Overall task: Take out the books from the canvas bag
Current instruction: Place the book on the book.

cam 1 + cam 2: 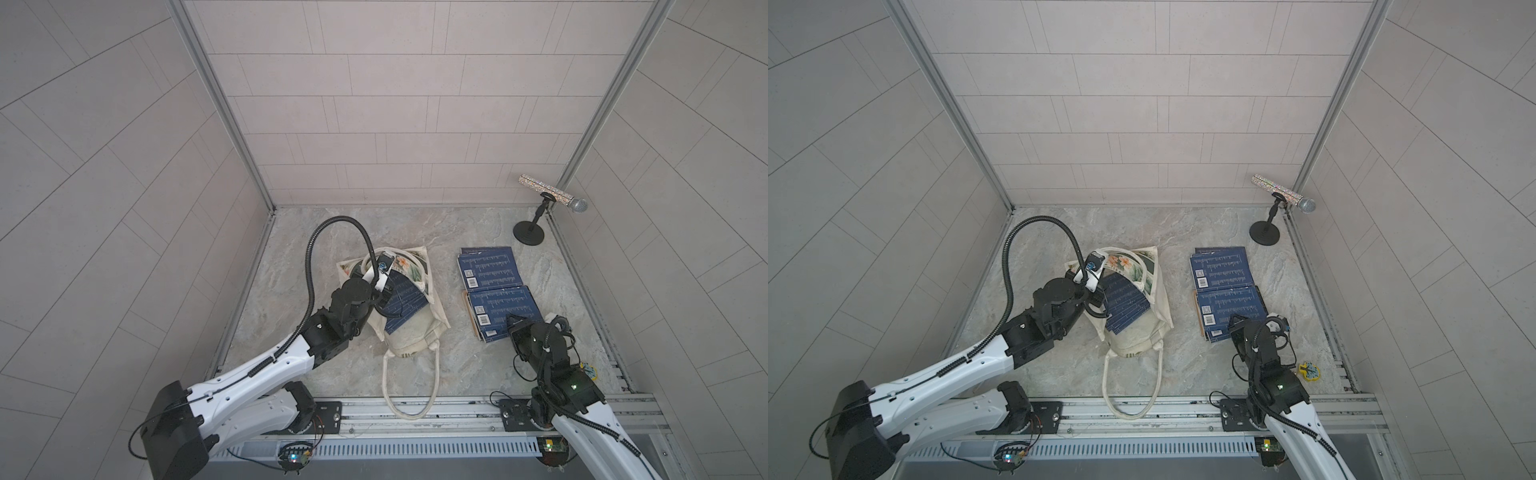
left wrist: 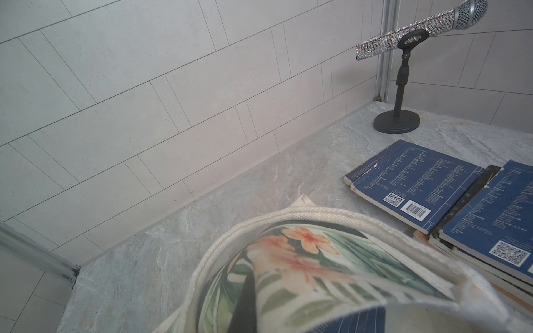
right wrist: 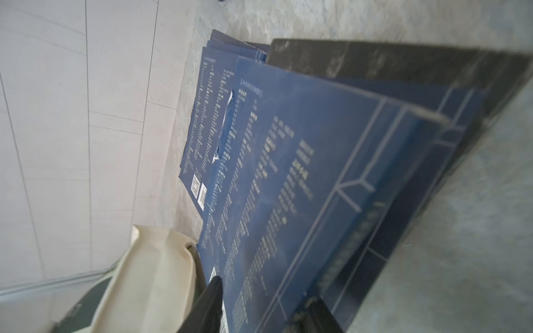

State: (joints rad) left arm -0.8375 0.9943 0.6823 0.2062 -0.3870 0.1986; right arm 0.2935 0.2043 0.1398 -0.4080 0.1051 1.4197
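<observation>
Our left arm (image 1: 249,370) fills the near left corner and reaches in to the bag. Our right arm (image 1: 582,411) rises from the near right.

Between them the table (image 1: 415,224) is bare along the back wall and down its left side. Only a slim strip is free between bag and books.

We see the bag (image 1: 415,336) lying flat mid-table, with one rope handle (image 1: 409,390) looping over the front rail. Its print shows orange flowers and green leaves. A dark band (image 3: 86,299) carries lettering we cannot read.

One navy book (image 1: 405,303) lies in the bag's opening, partly under cloth. The left gripper (image 1: 379,302) is clamped on the bag's cloth beside it and holds a printed flap up.

The other books (image 1: 494,291) sit right of the bag in two stacks that touch, one behind the other. Each top cover is navy, with white text too small for us to read, a QR code and a barcode label. A black-brown cover (image 2: 473,196) shows where the stacks meet.

The right gripper (image 3: 264,289) stands partly spread at the near stack's front corner, with the top cover's edge between its jaws. We cannot tell whether they touch it.

A glittery mic (image 1: 548,195) on a black stand occupies the far right corner. A small yellow piece (image 1: 1310,371) lies by the right arm, close to the right rail.
</observation>
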